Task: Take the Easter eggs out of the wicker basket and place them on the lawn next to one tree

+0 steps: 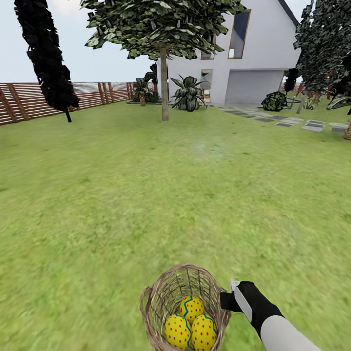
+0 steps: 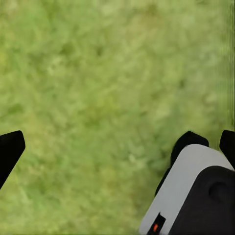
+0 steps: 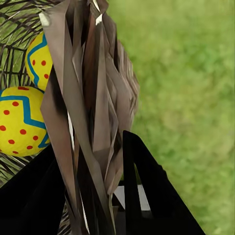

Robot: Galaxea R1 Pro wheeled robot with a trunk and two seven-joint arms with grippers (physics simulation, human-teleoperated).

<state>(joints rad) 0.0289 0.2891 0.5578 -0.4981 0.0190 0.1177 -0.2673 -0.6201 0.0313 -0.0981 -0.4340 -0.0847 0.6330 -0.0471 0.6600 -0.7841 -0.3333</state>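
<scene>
Right gripper point(image 1: 228, 301) clenched on tan wicker basket point(image 1: 161, 297) rim | three yellow red-dotted eggs point(image 1: 191, 324) inside | risk: basket tilts, eggs spill far from grey-trunked tree point(image 1: 164, 92)

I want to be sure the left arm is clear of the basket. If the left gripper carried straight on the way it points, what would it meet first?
Just the lawn: the left wrist view shows bare grass ahead of the left gripper, though how far off is unclear.

White house point(image 1: 253, 63), wooden fence point(image 1: 29, 100), stepping-stone path point(image 1: 292, 122), dark conical tree point(image 1: 46, 53)
</scene>
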